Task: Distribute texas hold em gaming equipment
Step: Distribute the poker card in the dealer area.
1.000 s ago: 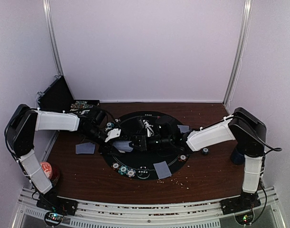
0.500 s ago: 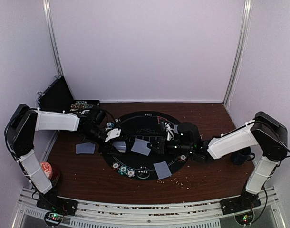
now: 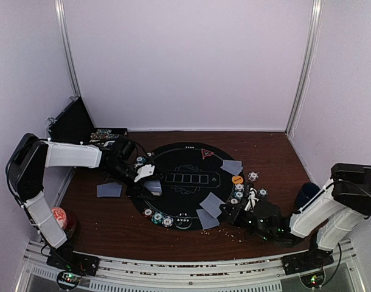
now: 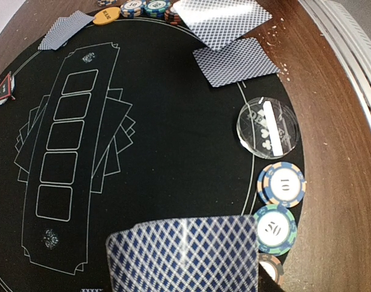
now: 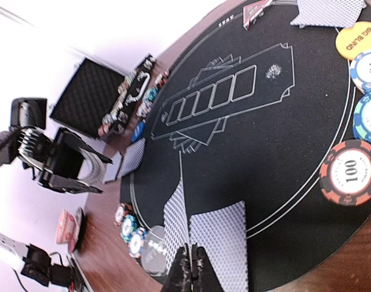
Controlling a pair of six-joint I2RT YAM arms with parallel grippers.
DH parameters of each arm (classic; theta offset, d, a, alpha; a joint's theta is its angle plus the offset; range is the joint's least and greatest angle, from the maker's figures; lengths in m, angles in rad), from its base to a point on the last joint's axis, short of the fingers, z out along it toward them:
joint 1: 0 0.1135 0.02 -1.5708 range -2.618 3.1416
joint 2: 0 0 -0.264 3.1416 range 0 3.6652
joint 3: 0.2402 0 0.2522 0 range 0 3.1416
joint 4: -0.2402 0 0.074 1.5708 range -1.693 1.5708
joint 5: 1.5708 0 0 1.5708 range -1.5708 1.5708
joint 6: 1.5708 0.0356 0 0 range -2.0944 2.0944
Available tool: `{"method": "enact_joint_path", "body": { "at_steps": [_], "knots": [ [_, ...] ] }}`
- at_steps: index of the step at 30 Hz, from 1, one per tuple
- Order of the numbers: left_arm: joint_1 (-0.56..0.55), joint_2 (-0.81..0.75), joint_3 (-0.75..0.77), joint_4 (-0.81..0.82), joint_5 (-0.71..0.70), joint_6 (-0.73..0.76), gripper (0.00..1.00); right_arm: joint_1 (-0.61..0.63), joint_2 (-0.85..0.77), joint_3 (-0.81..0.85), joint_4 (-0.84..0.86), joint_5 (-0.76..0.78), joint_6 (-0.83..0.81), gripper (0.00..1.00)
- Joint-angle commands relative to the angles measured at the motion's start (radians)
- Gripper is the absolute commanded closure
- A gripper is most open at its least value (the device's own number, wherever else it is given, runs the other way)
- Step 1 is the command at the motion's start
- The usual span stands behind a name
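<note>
Deck, thin and diamond-backed, is gripped by the left tool over the black felt mat's left edge. Right of it, we see the right tool pinching one stiff card, tilted, long axis running out from its tips, just above a flat card on the mat's near rim.

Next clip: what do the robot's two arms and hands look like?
The left arm and right arm match: white shell segments between black joints, on black bases, with thin dark cables alongside. The left hand is black with a white part; the right hand is black, a white cable looped behind it.
</note>
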Motion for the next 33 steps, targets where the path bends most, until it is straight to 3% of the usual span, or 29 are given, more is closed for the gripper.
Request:
{"method": "enact_joint_path", "body": {
  "at_steps": [1, 8, 19, 33],
  "knots": [
    [0.004, 0.012, 0.031, 0.008, 0.009, -0.002, 0.58, 0.098, 0.003, -0.003, 0.084, 0.292, 0.085, 1.00],
    [0.004, 0.009, 0.030, 0.008, 0.011, -0.002, 0.58, 0.192, 0.123, 0.056, 0.057, 0.473, 0.146, 1.00],
    [0.003, 0.007, 0.030, 0.009, 0.011, 0.000, 0.58, 0.194, 0.300, 0.120, 0.116, 0.438, 0.196, 1.00],
    [0.005, 0.008, 0.029, 0.009, 0.009, 0.000, 0.58, 0.227, 0.300, 0.182, -0.025, 0.435, 0.223, 0.99]
  ]
}}
